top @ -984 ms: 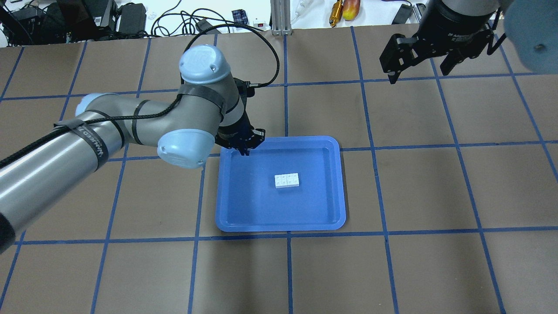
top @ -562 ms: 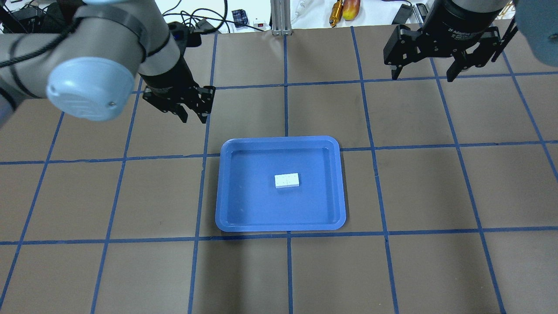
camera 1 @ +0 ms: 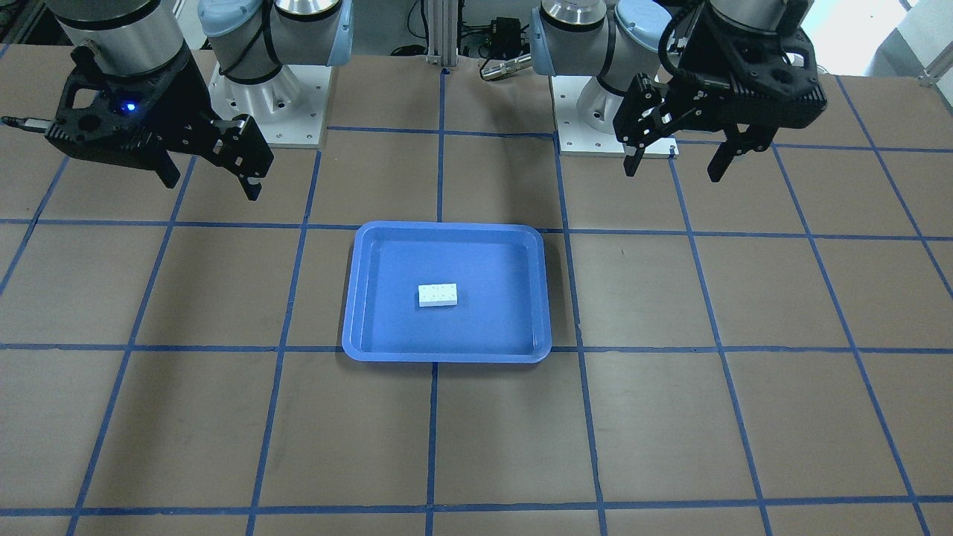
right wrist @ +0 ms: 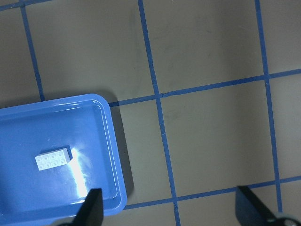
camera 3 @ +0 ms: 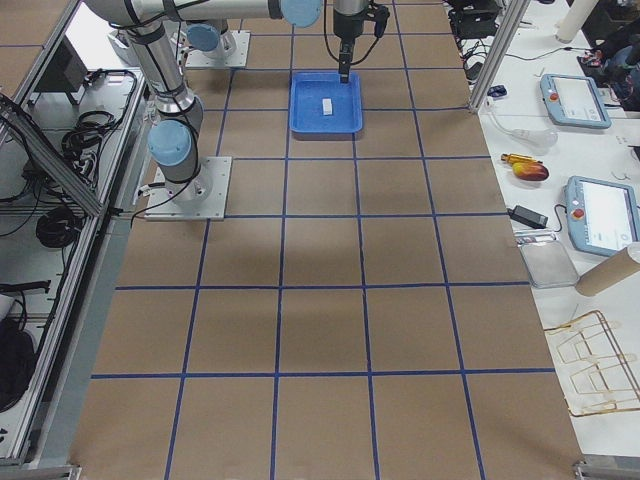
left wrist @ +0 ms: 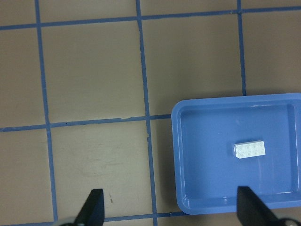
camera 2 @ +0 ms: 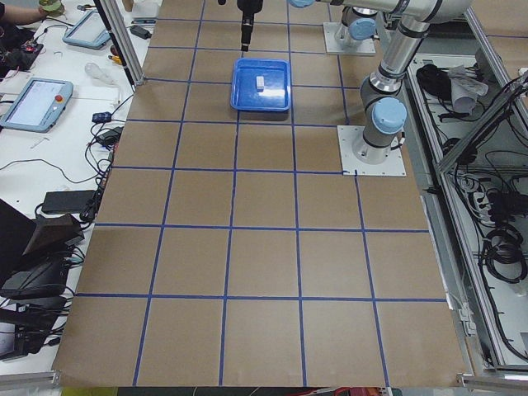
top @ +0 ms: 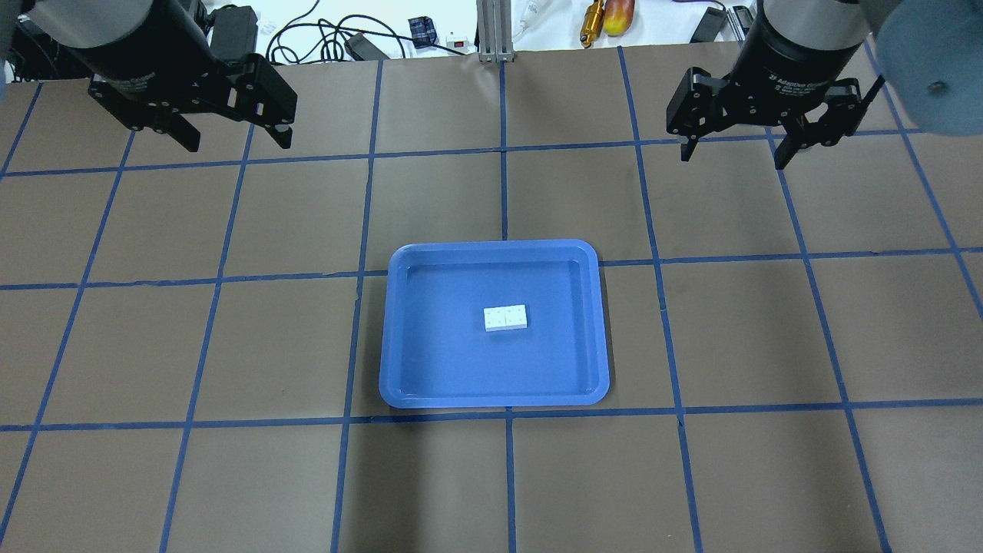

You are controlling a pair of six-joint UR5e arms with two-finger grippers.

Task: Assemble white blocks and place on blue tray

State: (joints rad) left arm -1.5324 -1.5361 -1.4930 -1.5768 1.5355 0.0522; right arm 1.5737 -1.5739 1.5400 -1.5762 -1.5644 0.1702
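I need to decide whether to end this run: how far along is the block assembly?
Done: the white blocks sit joined as one rectangle, flat on the floor of the blue tray. In hand: nothing. The left claw and the right claw are both open and empty, raised clear of the tray. Left: nothing visible, so the job looks complete.
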